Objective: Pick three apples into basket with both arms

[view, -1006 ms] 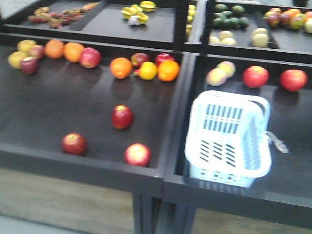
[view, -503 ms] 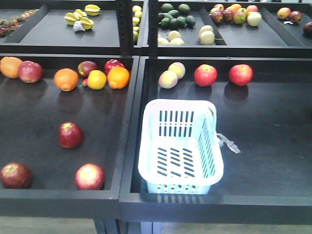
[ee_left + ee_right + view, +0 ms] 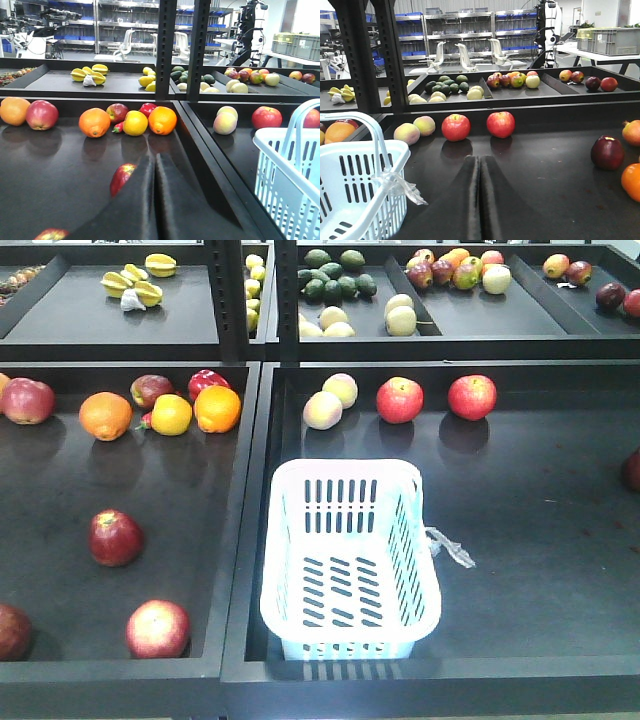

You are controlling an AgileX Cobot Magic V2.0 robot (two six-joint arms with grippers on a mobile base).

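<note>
Left gripper, right gripper both clenched, empty; tray wall between apples and basket.

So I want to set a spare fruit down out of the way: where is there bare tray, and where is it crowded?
Bare: the right tray right of the basket, in front of the two red apples; the middle of the left tray, between the oranges and the three near apples. Crowded: that tray's back edge and the upper shelf bins.

Lab mock shop: fruit trays, shelving racks, office chairs
</note>
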